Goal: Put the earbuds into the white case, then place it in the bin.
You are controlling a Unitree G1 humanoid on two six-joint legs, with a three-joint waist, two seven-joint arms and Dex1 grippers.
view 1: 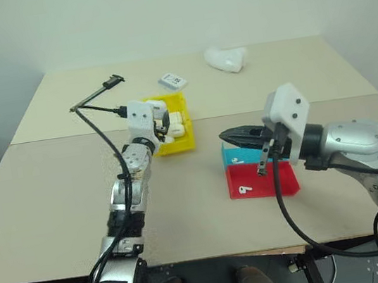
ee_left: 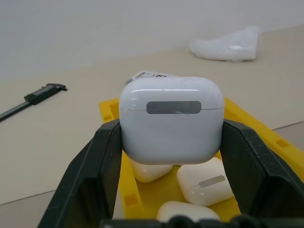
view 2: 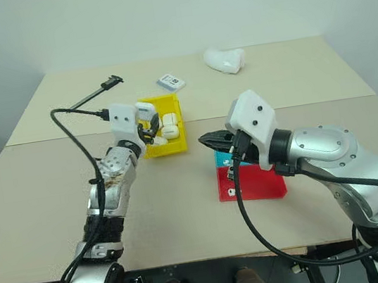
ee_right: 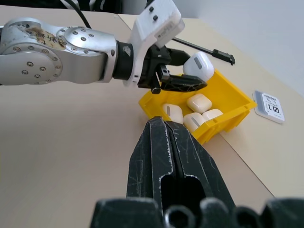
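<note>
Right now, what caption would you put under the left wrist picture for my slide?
White case gripped between the left gripper's jaws, held above the yellow bin where more cases lie.

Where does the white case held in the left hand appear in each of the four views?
Left eye: white case above the yellow bin.
Right eye: case at the bin's left wall.
Left wrist: centre, between the fingers.
Right wrist: upper centre, over the bin.
Shared landmark: the yellow bin.
</note>
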